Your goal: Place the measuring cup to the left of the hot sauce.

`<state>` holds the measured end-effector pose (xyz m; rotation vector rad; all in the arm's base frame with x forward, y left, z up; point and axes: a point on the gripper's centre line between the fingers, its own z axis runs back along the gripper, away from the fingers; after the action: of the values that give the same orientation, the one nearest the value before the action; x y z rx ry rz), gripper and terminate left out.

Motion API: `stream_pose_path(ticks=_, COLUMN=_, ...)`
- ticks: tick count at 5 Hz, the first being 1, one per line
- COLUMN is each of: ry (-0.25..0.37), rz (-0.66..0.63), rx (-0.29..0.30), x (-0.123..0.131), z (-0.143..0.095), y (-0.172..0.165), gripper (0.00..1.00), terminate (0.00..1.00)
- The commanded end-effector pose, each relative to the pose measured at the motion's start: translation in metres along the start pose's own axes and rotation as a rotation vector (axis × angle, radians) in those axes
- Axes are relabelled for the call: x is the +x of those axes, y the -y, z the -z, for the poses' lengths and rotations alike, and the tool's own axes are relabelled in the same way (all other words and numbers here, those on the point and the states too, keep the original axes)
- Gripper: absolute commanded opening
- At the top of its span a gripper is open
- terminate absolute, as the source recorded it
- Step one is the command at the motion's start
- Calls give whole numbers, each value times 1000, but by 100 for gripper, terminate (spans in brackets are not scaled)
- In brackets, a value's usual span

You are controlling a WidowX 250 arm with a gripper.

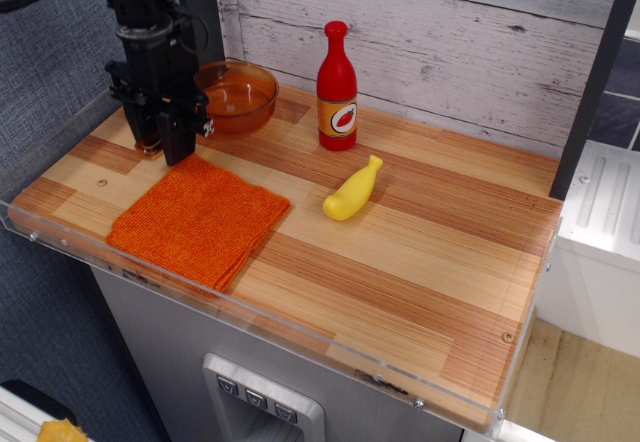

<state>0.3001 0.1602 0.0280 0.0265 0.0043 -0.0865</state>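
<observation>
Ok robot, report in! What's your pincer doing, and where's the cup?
Pincer low over the measuring cup handle; grip hidden. Cup sits left of the hot sauce, apart. Nothing between them; orange cloth and yellow banana toy lie nearer the front.

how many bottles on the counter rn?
1. The hot sauce stands upright near the back wall, right of the measuring cup and behind the yellow banana-shaped toy. The arm could hide something small.

Black boxy gripper, dark looping cables
</observation>
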Motion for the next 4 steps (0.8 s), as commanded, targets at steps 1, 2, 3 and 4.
stream_pose_path(ticks=1, ry=39, rz=-67, rx=39, x=-12, z=-13, y=-2, gripper=100, terminate=0)
stream_pose_path(ticks=2, ry=68, rz=-70, rx=47, x=-13, z=-21, y=0, gripper=100, terminate=0)
stream_pose_path(ticks=3, ry=70, rz=-65, rx=80, x=-15, z=-32, y=5, gripper=100, terminate=0)
stream_pose_path(ticks=4, ry=55, rz=-57, rx=138, x=-15, z=-51, y=19, gripper=100, terminate=0)
